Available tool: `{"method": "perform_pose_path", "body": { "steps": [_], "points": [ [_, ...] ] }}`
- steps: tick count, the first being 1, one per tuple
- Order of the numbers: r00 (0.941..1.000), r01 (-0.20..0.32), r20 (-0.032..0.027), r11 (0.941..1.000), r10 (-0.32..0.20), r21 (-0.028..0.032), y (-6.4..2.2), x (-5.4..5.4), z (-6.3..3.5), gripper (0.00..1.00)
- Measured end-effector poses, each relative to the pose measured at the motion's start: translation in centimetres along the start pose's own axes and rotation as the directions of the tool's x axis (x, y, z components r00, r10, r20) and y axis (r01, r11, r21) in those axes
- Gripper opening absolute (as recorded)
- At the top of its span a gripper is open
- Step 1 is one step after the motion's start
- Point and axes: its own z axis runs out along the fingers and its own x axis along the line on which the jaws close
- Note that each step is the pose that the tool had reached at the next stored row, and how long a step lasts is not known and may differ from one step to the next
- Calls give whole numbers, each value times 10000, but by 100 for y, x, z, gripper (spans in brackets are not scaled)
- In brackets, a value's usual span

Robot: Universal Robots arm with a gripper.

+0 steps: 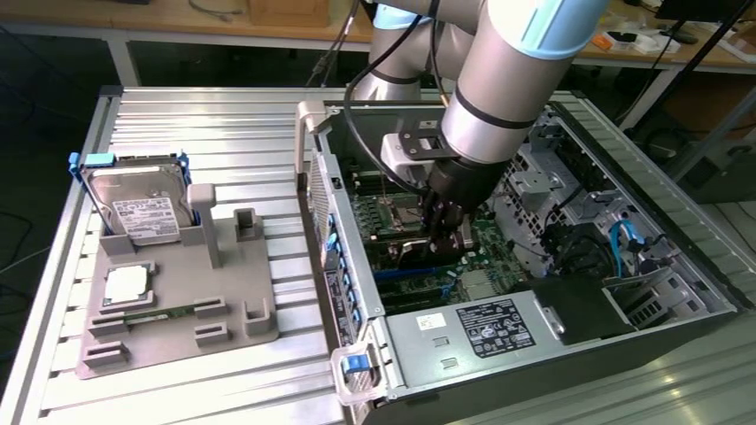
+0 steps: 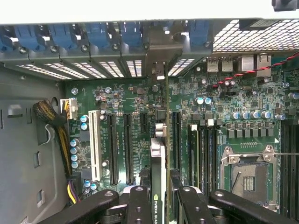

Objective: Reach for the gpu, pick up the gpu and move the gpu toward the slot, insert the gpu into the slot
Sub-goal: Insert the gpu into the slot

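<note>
The gpu [image 2: 159, 156] is seen edge-on in the wrist view: a thin flat card, dark with a pale upper edge, its narrow grey metal end bracket [image 2: 161, 70] standing just at the perforated rear wall [image 2: 93, 70]. It stands upright over the green motherboard [image 2: 135, 98], inside the open computer case [image 1: 661, 199], between long black slots [image 2: 127, 149]; whether its lower edge has met a slot cannot be told. The gripper [image 2: 161, 198] is closed on the card, with a black finger [image 2: 139, 205] against each face. Room is tight: blue plastic latches [image 2: 98, 32] line the rear wall, and a white slot [image 2: 95, 144] and the metal-framed processor socket [image 2: 247, 172] flank the card. Outside the case, on the ribbed aluminium table [image 1: 201, 115], a grey moulded tray [image 1: 236, 310] carries a silver hard drive [image 1: 142, 208].
</note>
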Motion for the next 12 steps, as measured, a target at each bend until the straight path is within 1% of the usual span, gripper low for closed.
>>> {"method": "perform_pose_path", "body": {
  "steps": [6,12],
  "points": [
    [10000,0,-2,10000,0,-1,-1,1,17,27],
    [10000,0,6,10000,0,2,0,0,2,27]
  ]
}}
